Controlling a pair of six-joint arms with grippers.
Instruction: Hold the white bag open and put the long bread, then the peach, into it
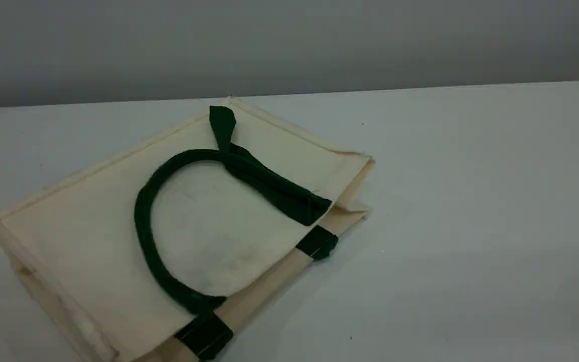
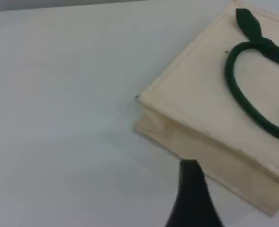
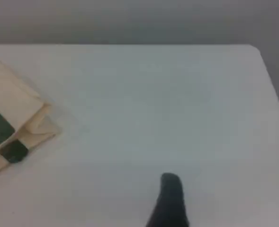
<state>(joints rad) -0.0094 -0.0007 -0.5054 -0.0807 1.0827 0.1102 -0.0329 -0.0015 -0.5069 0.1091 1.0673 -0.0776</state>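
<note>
white bag (image 1: 93, 236) lies flat on its side, left of centre on the desk (image 1: 470, 226), base toward the left edge, mouth toward the right, lips nearly together. one dark green handle (image 1: 142, 221) curls in a loop on the upper panel. green patches (image 1: 317, 242) of the other handle show at the lower lip, near right. left claw (image 2: 192, 189): one dark fingertip shows in its wrist view, by the bag's side edge, contact not clear; spread wide, nothing in it. right claw (image 3: 170, 194): over bare desk, well apart from the bag's mouth corner, also spread, holding nothing. grey wall (image 1: 289, 45) behind the far edge.
</note>
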